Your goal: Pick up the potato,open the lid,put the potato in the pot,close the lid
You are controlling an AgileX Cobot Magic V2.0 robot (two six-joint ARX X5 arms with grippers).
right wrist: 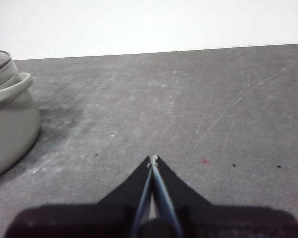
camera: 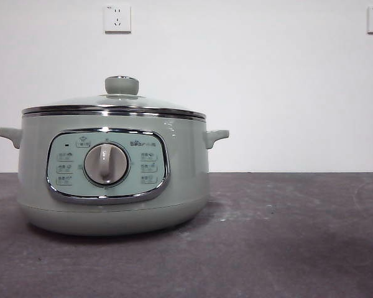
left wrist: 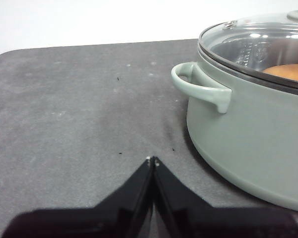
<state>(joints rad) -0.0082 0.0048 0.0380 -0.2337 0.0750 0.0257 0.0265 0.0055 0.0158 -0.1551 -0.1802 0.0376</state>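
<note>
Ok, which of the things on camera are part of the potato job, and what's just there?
Job:
- pot
- lid, seated on the pot
- potato, seen through the glass, inside the pot
- left gripper and right gripper, both shut, empty, off the pot

Just there:
- table
- two wall sockets

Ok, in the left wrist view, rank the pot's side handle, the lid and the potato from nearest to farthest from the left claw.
1. Side handle: nearest, sticking out of the pot toward the left claw.
2. Lid: farther, seated on the pot's rim above the handle.
3. Potato: farthest, inside the pot, seen through the glass.
</note>
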